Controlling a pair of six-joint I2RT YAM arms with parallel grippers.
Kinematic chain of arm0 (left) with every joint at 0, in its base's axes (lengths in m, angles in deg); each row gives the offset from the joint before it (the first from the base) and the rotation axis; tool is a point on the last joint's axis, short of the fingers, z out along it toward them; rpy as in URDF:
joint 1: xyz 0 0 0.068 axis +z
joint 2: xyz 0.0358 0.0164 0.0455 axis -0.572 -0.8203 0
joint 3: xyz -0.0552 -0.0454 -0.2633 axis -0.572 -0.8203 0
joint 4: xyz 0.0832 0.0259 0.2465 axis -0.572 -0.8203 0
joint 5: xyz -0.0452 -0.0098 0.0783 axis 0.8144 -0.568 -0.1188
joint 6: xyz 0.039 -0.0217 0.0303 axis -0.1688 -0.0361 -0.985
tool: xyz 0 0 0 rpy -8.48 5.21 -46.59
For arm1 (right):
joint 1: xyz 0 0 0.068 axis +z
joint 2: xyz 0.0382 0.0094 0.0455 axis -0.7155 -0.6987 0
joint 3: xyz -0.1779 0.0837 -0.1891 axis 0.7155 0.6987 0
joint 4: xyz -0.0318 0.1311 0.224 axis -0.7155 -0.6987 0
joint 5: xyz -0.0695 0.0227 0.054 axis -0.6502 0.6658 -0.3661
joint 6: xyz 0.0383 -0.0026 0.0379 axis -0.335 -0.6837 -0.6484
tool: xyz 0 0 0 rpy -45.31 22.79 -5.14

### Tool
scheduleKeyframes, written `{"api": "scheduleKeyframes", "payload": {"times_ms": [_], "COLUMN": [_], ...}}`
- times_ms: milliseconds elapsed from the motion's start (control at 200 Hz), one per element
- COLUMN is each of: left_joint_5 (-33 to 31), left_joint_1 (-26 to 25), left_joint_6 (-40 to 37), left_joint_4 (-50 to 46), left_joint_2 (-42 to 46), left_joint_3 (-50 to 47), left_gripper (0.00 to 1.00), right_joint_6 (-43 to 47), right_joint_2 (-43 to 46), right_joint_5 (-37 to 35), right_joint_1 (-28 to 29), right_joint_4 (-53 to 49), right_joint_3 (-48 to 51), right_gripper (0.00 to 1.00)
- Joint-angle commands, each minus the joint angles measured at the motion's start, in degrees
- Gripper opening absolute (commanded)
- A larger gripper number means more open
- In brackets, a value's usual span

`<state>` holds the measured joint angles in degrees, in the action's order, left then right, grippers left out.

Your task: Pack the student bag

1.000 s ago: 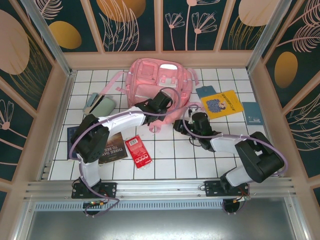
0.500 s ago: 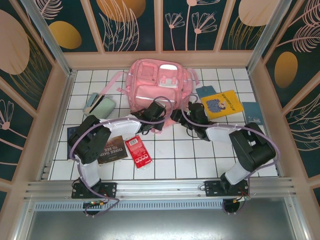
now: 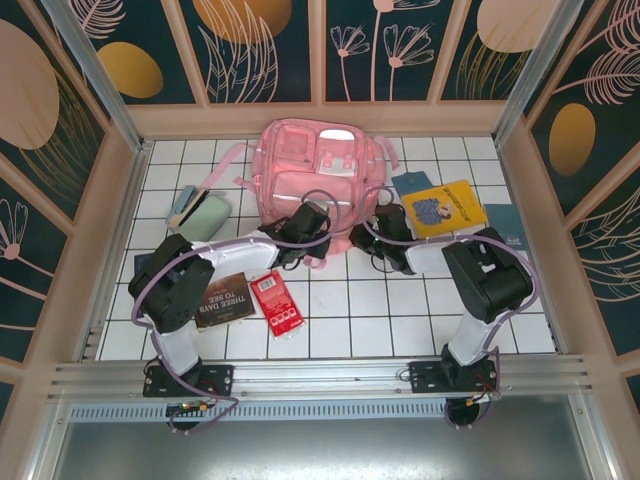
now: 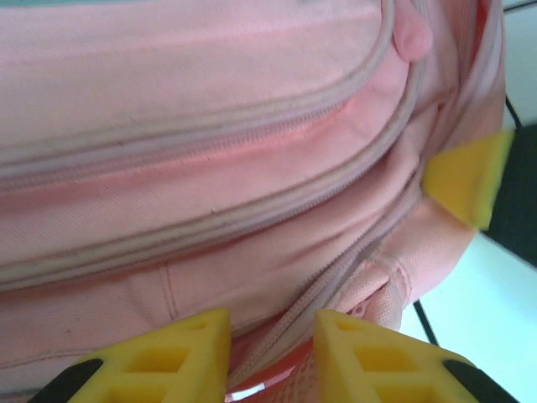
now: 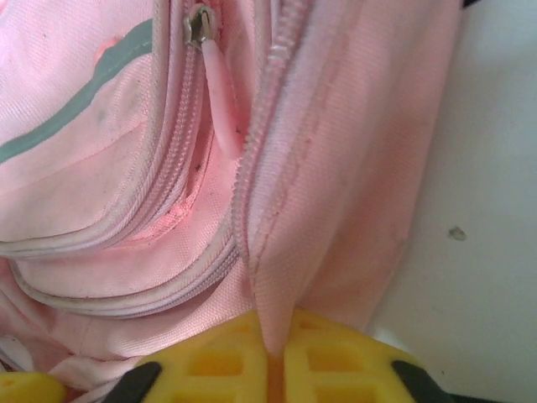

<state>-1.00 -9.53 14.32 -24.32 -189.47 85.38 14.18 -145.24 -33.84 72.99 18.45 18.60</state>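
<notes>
The right gripper [image 5: 275,332] is clenched on a fold of pink fabric at the bottom centre of its wrist view, beside an open zip. My guess is that it pinches the edge to pull the opening wide. A zip pull [image 5: 220,101] hangs at the upper left of that frame.

The left gripper [image 4: 268,327] has its yellow fingers [image 4: 159,361] slightly apart at the bottom edge, with a zip seam running between them. Whether they press on it I cannot tell. A yellow wedge at that frame's right edge looks like a finger of the other gripper, which suggests the two work on the same corner.

From above, the student bag [image 3: 315,160] lies front-up at the upper centre of the table [image 3: 330,300], with both arms meeting at its near edge. That view also takes in a pencil case [image 3: 205,212] to its left, a yellow booklet [image 3: 443,207] to its right and a red packet [image 3: 276,303] lower down, none of them packed yet.
</notes>
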Motion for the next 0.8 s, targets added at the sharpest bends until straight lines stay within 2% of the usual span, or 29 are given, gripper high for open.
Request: {"api": "scheduleKeyframes", "payload": {"times_ms": [0,315,551,666,726,756,796], "left_joint_5": [-2.3,4.5,-2.3,-3.7,-4.1,-4.5,-4.7], "left_joint_1": [1.0,1.2,1.2,1.2,1.2,1.1,1.1], "left_joint_6": [5.5,5.2,5.3,6.2,6.3,6.5,6.9], "left_joint_4": [-5.2,-8.1,-13.0,-13.3,-14.0,-14.1,-13.6], "left_joint_2": [-0.2,-9.9,-17.0,-19.3,-20.7,-21.1,-21.3], "left_joint_3": [4.4,10.3,14.5,16.8,18.2,18.5,18.2], "left_gripper": [0.33,0.53,0.56,0.56,0.46,0.33,0.1], "right_joint_6": [0.6,1.4,2.4,2.5,2.4,2.3,2.3], "right_joint_2": [1.3,1.3,0.9,0.9,1.1,1.1,1.3], "right_joint_5": [-0.9,-0.7,0.0,0.1,-0.1,-0.2,-0.3], "right_joint_1": [-0.2,0.4,2.3,3.0,3.0,3.0,3.0], "right_joint_4": [0.1,1.6,2.2,2.6,2.6,2.6,2.6], "right_joint_3": [4.2,5.1,4.2,4.3,4.7,4.9,5.2], "right_gripper": [0.06,0.07,0.05,0.04,0.04,0.04,0.04]}}
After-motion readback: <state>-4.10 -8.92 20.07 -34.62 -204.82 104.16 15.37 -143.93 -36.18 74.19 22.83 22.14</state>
